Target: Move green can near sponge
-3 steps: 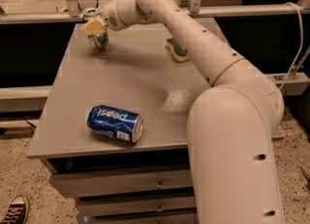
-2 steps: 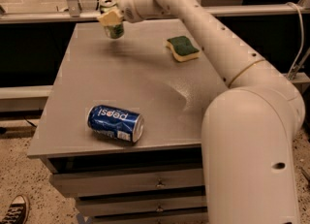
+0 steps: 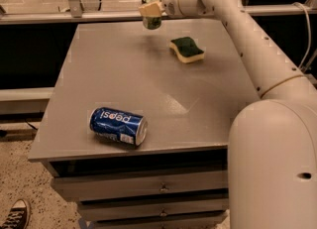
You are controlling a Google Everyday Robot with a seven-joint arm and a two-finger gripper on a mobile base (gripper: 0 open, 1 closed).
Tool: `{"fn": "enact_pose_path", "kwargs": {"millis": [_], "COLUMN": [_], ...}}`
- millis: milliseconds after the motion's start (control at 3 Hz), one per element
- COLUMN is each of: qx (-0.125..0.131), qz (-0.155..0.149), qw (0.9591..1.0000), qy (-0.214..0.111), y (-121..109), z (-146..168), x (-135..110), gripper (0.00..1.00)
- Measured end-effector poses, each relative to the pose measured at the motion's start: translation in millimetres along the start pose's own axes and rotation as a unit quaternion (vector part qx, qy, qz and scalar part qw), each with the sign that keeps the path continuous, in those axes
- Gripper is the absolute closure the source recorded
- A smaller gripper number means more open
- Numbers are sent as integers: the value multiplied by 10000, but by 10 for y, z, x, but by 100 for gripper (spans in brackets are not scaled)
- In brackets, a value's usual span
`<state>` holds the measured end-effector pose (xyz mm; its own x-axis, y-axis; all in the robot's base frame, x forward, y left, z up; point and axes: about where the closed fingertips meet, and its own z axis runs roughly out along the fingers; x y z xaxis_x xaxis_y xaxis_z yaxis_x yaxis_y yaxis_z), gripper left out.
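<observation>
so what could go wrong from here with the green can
1. The gripper holds the green can by the far edge of the table. If the grip slips there, the can might fall off the back.
2. If set down too close, it could land partly on the sponge and tip over.

Glossy cream-white arm (image 3: 257, 49) of thick rounded segments, small dark screw holes dotting its shell; its tan-padded gripper (image 3: 151, 10) sits clamped around the green can (image 3: 152, 22).
</observation>
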<state>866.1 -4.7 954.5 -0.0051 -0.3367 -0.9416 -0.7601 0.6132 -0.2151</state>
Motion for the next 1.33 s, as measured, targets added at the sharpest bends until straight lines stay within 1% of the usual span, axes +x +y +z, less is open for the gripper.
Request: {"fn": "enact_pose_path", "kwargs": {"millis": [333,667,1000,1333], "qx": [158,252,183,102], "qz": [172,280,480,622], "qw": [9996,9986,9972,9958], "qy": [149,370,552,667], "y": [-215,-332,-354,-352], "z": [-212,-391,-487,-539], "x": [257,472,692,826], "gripper": [100,100,82,53]}}
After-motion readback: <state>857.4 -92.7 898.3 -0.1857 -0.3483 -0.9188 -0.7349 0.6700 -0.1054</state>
